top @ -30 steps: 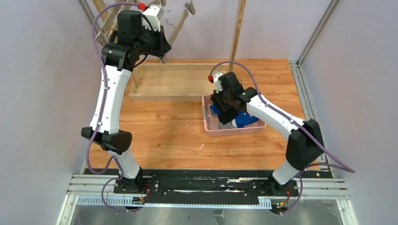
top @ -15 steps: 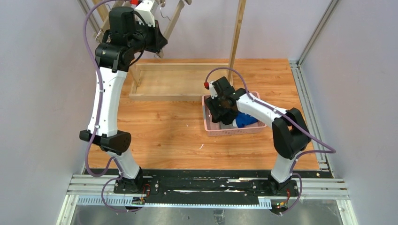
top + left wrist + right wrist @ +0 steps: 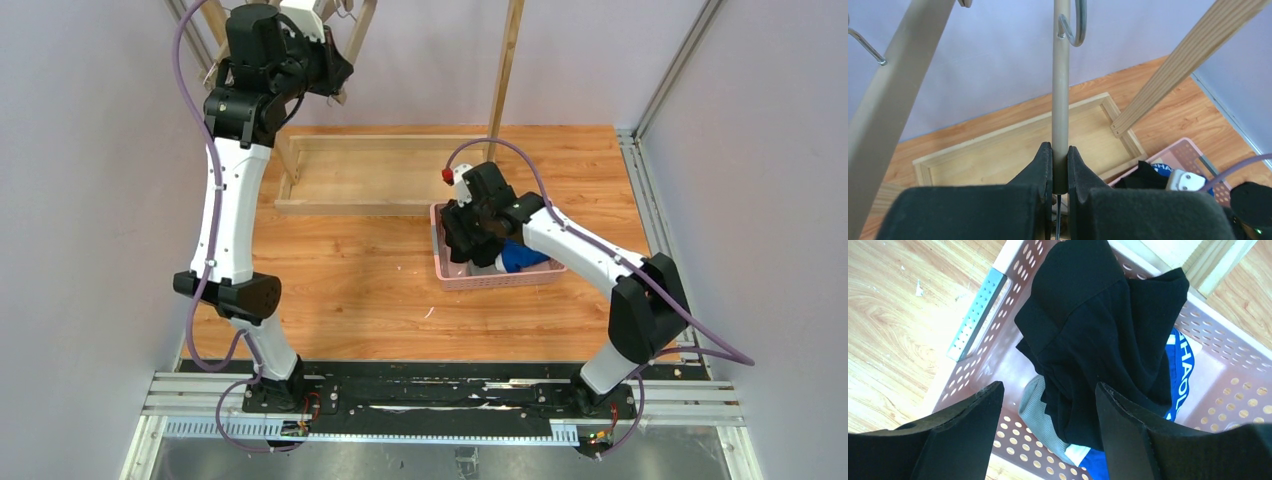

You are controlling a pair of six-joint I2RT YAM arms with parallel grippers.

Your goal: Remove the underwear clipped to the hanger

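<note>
The black underwear lies loose in the pink basket, on top of the blue underwear and the grey underwear. Just above the pile my right gripper hangs open, holding nothing. From above, that right gripper sits over the basket's left half, with blue fabric showing beside it. High at the back left, my left gripper is shut on a beige bar of the hanger. No underwear shows on the hanger in any view.
A shallow wooden frame lies on the table behind the basket. A slanted wooden post rises at the back, right of the hanger. Grey walls and metal rails close in both sides.
My right gripper has opened and let go of the black underwear over the basket. The left arm has lifted the hanger higher and further back.
</note>
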